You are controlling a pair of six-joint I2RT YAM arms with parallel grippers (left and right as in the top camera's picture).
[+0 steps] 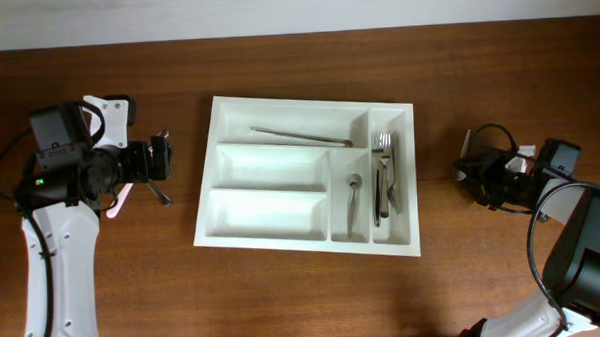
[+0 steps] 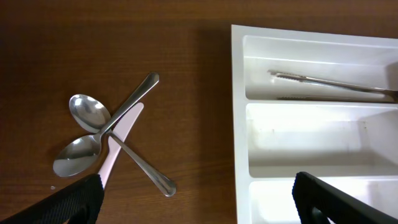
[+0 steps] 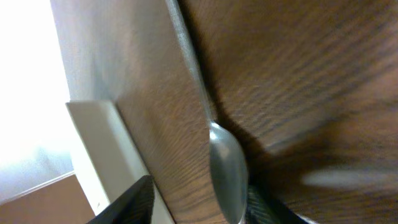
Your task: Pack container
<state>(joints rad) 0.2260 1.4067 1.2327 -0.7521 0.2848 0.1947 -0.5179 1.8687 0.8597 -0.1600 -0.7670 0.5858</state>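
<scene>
A white five-compartment cutlery tray [image 1: 270, 165] sat mid-bench [image 1: 305, 298], holding a long slim utensil [image 1: 299, 137] in its far long slot, forks [image 1: 383, 146] in the right end slot and a spoon [image 1: 353, 192] in the slot beside them. The left hand [image 1: 163, 161] hung wide open just left of the tray, over two crossed spoons [image 2: 109, 130] lying on a pale flat utensil [image 2: 124, 124]. The right hand [image 1: 468, 175] was right of the tray and apart from it, with a blurred spoon [image 3: 225, 165] between its fingers; whether it gripped that spoon could not be told.

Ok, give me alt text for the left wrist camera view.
Two crossed metal spoons lie on a wooden table over a pale flat utensil, left of the white container. Its top compartment holds one long metal utensil.
</scene>
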